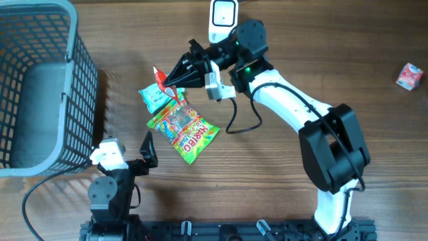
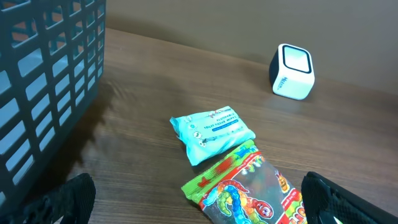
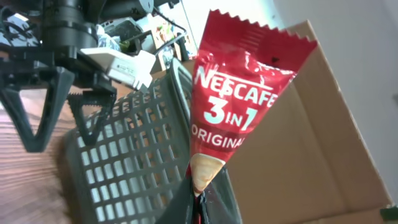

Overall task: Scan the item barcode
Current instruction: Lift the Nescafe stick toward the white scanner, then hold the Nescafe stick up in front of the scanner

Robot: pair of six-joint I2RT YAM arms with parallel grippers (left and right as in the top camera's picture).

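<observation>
Left fingers: the black left fingers (image 2: pixel 348 199) stand spread wide with nothing between them, low over the brown wooden bench (image 1: pixel 281 194) at its near edge, aimed at the packets ahead.
Grey basket: the tall grey plastic mesh basket (image 1: pixel 83 87) sits at the near left, just beside the left arm; no item shows inside it.
Candy bag: the green, brightly printed plastic bag of gummy sweets (image 1: pixel 184 130) lies flat just past the left fingers.
Tissue pack: the small teal plastic tissue pack (image 2: pixel 212 134) lies beyond the candy bag, touching its far end.
Task item: the red foil coffee-mix sachet with white lettering (image 3: pixel 239 93) is off the bench, raised above the tissue pack, held around its middle.
Right fingers: the dark right fingers (image 1: pixel 184 70) are closed tight on that sachet; its printed front faces the wrist camera and no barcode shows there.
Scanner: the white box-shaped scanner with a dark base (image 1: pixel 222 17) stands at the far edge, near the sachet but apart from it.
Small box: a red and white carton (image 1: pixel 408 75) lies well apart at the far right.
Done: the sachet looks picked and lifted.
Left: bringing it to the scanner window with the barcode turned toward it; the scan itself is not yet made, by my reading.
</observation>
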